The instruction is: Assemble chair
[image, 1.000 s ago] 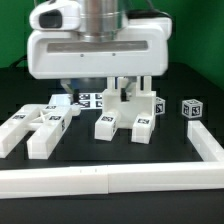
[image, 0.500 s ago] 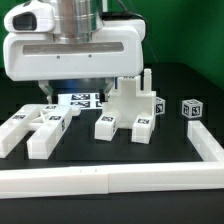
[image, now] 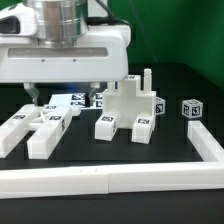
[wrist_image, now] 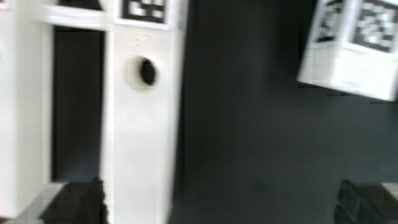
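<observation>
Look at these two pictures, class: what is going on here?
A chair build is partway through. The robot's gripper hangs open and empty over the loose pieces on the exterior view's left. A bigger chair section stands in the middle, with a small cube apart on that view's right.

Exterior view is coming through bright and even, light falling from above. White chair parts (image: 128, 100) and rail (image: 100, 180) are nearly clipping against the black counter (image: 172, 140) and throwing only short, soft shadows. Resolution is running low, edges looking soft, and the arm (image: 60, 55) up close is blurring slightly. Wrist view is running dimmer and badly defocused: tags (wrist_image: 148, 9) are smearing, fingers (wrist_image: 79, 203) are showing as dark fuzzy blobs.
</observation>
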### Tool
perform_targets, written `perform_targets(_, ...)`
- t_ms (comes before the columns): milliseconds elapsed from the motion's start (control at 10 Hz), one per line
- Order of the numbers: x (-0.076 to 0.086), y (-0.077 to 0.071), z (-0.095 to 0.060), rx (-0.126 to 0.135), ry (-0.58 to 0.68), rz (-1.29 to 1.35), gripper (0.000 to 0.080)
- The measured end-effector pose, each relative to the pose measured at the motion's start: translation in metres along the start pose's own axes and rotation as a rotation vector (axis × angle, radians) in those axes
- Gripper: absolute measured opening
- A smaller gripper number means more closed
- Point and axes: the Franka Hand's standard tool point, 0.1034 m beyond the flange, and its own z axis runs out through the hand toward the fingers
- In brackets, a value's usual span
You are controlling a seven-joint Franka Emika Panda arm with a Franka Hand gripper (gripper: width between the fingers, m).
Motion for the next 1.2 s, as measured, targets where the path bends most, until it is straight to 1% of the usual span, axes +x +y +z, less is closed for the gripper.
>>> perform_targets(100,0.003,0.008,0.004,-0.005,0.014,-0.036,0.0648)
perform_targets(500,0.003,0.007,0.004,-0.005,0.013,-0.028,0.0648)
perform_targets(600,0.005,0.010,0.004,-0.008,0.030,0.021,0.0648)
perform_targets(700,0.001,0.015,0.007,0.006,0.017,0.079,0.0648)
perform_targets(800,0.000,0.017,0.008,0.006,0.014,0.116,0.0648)
perform_targets(900,0.009,0.018,0.006,-0.008,0.093,0.096,0.0648)
perform_targets(1000,0.006,0.017,0.009,-0.007,0.085,0.096,0.0648)
perform_targets(1200,0.008,0.018,0.013,-0.014,0.097,0.078,0.0648)
